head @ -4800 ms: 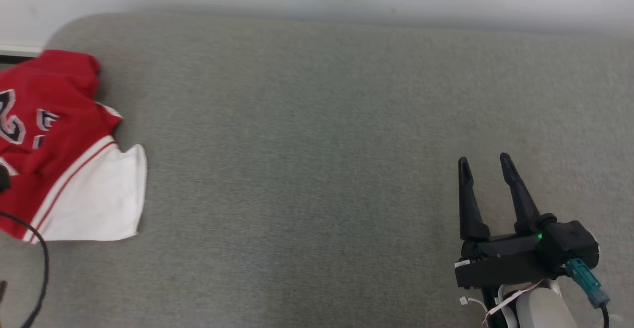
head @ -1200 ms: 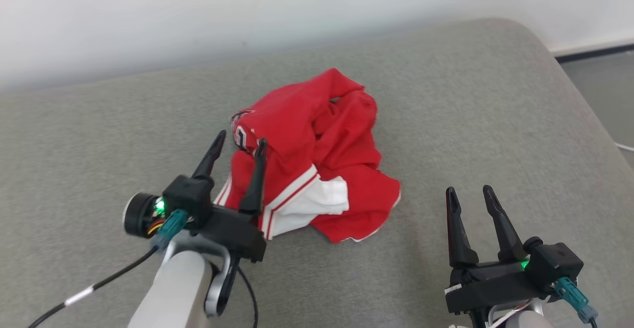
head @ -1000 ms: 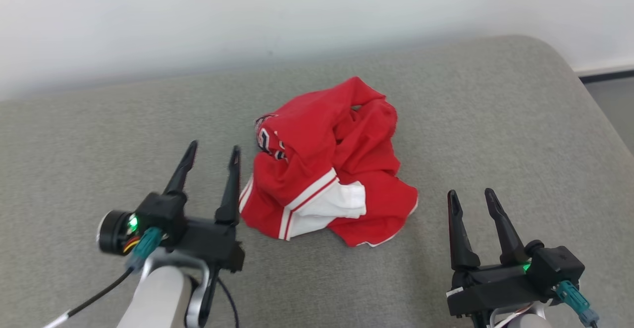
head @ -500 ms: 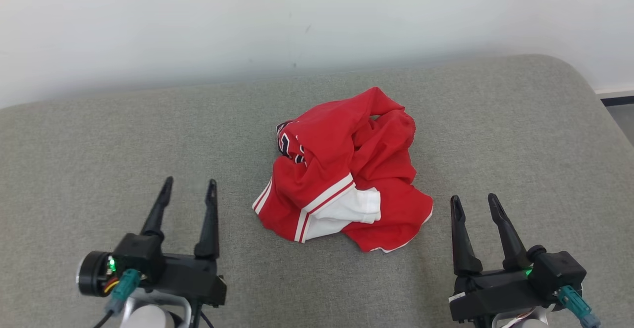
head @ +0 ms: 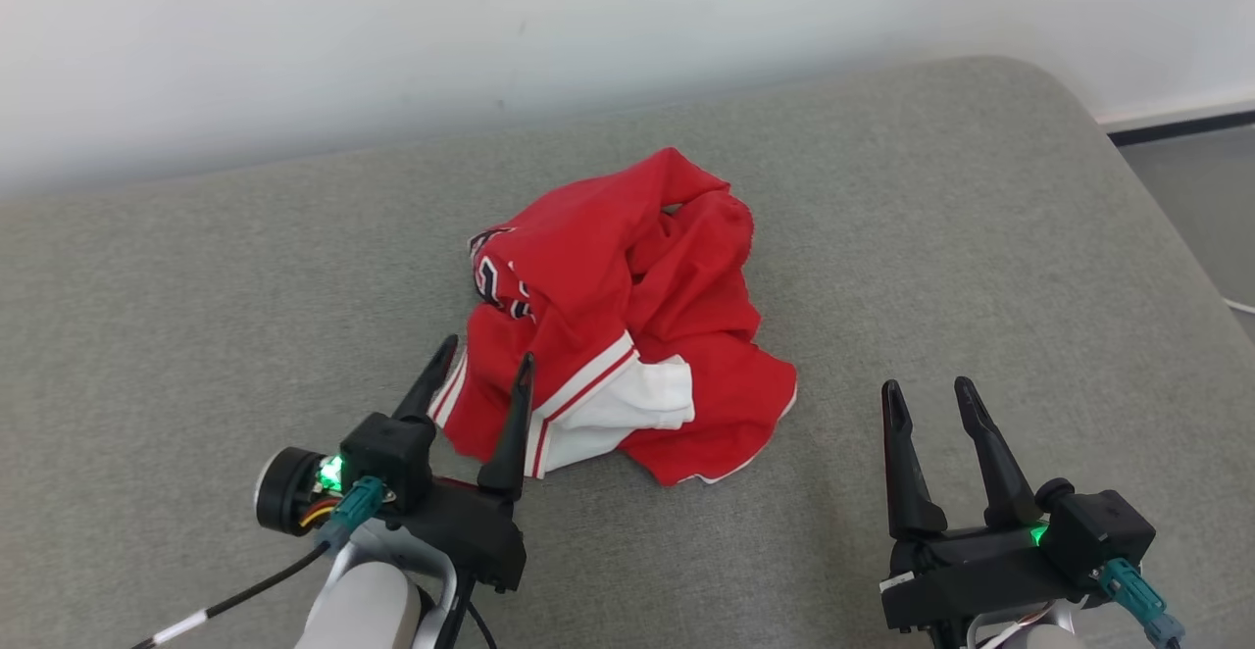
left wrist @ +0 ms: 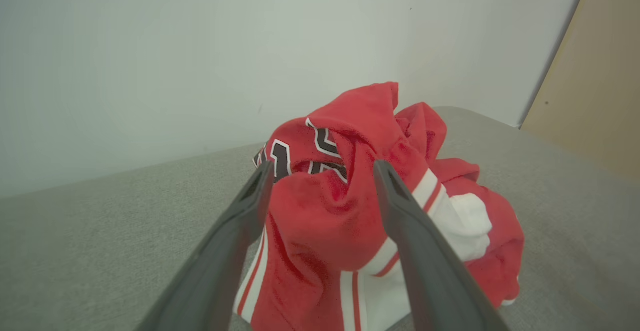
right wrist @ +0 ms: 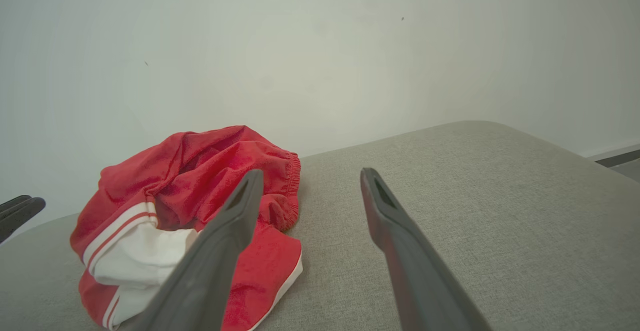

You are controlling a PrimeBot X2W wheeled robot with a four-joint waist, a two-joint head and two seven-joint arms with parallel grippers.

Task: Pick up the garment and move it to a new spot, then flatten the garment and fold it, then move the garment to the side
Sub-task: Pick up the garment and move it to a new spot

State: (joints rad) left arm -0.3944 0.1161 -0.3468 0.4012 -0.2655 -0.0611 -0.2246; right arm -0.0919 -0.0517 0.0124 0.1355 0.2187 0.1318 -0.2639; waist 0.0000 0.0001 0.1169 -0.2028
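- Seeing the crumpled garment (head: 608,286) central on the cushion (head: 980,218), bare grey all round.
- My left gripper (head: 483,357) gapes at its near hem; right gripper (head: 927,392) gapes over bare fabric.

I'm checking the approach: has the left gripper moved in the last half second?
Yes. Against the garment, the left gripper has closed in: its open jaws are now at the garment's near-left edge.

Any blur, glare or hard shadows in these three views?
Head view: even light, no glare, only faint shadow under the garment. Left wrist view: left fingers out of focus, garment fairly sharp. Right wrist view: right fingers blurred, no glare.
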